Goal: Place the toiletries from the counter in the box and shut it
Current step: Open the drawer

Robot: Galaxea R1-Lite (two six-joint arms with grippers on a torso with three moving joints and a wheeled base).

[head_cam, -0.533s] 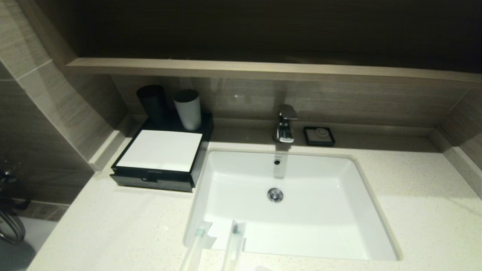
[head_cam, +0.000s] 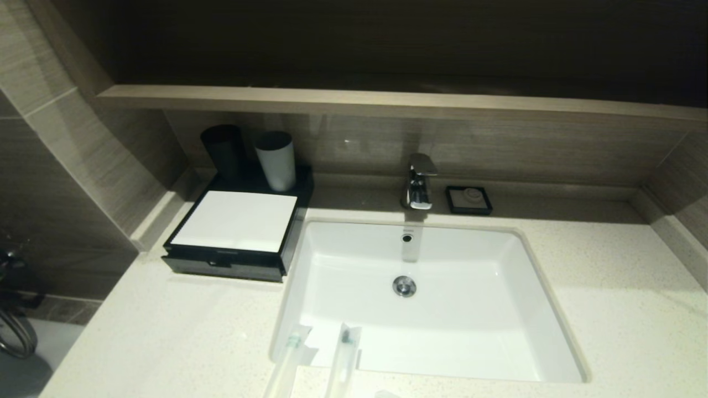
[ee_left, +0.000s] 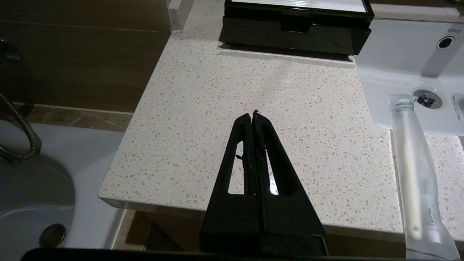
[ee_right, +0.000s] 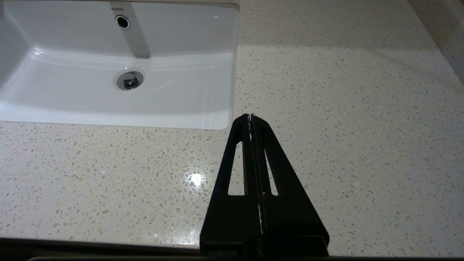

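Two slim translucent toiletry packets lie at the counter's front edge, their greenish ends over the basin's near rim. One packet also shows in the left wrist view. The black box with a white top panel stands at the back left, its drawer pushed in; it also shows in the left wrist view. My left gripper is shut and empty above the counter's front left. My right gripper is shut and empty above the counter right of the basin. Neither gripper shows in the head view.
A black cup and a white cup stand behind the box. A chrome tap and a small black soap dish sit behind the basin. A wooden ledge runs above. A wall closes the left side.
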